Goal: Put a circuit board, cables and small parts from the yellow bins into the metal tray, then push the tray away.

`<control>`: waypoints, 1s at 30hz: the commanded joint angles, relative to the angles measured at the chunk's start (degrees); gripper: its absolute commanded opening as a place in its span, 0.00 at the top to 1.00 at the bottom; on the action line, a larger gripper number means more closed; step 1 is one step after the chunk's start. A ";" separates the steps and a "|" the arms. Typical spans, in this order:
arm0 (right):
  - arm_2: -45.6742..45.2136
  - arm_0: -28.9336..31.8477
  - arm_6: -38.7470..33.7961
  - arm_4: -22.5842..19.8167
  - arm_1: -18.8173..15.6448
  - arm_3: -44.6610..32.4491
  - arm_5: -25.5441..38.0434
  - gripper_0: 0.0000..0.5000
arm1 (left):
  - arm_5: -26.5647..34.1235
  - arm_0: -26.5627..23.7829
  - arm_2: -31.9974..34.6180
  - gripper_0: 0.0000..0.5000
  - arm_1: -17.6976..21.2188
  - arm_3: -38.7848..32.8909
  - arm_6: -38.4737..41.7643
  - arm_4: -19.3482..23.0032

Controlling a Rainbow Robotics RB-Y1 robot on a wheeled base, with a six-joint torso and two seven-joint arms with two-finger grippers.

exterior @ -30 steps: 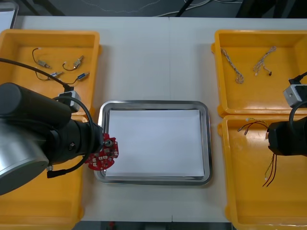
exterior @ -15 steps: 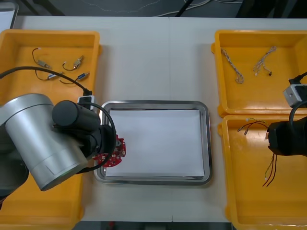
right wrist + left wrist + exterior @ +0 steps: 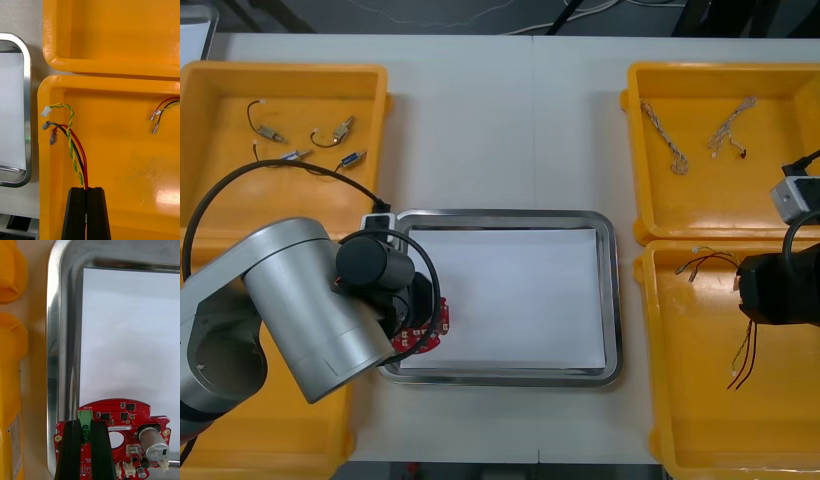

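Note:
My left gripper (image 3: 85,424) is shut on a round red circuit board (image 3: 123,423), its fingers clamped on the board's green connector. The board (image 3: 430,330) hangs over the near left corner of the metal tray (image 3: 500,215), which is white inside (image 3: 127,333). My left arm (image 3: 310,300) covers the gripper in the front view. My right gripper (image 3: 86,190) is shut on a cable bundle (image 3: 77,153) of red, black and twisted yellow-green wires in the near right yellow bin (image 3: 123,150). The right arm (image 3: 780,290) hovers over that bin.
The far left bin (image 3: 220,120) holds black cables with small metal parts (image 3: 340,130). Twisted cables (image 3: 675,150) lie in the far right bin. A second red and yellow cable (image 3: 163,108) lies farther from my right fingers. The tray rim (image 3: 56,333) runs beside the left bins.
My left arm has swung right, carrying the circuit board from the tray's left rim to just over its near left corner. The right arm has not moved.

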 commanded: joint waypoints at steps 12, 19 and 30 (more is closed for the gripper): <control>0.70 -0.94 -2.19 0.33 -1.78 -1.54 0.18 1.00 | -4.64 -2.31 -4.53 1.00 -2.19 3.46 1.34 -2.37; 0.70 -0.94 -2.19 0.33 -1.78 -1.54 0.18 1.00 | -6.22 -2.40 -4.70 1.00 -2.80 5.04 1.25 -2.98; 0.70 -0.94 -2.19 0.33 -1.78 -1.54 0.18 1.00 | -7.98 -2.40 -6.73 1.00 -2.89 6.98 1.69 -4.21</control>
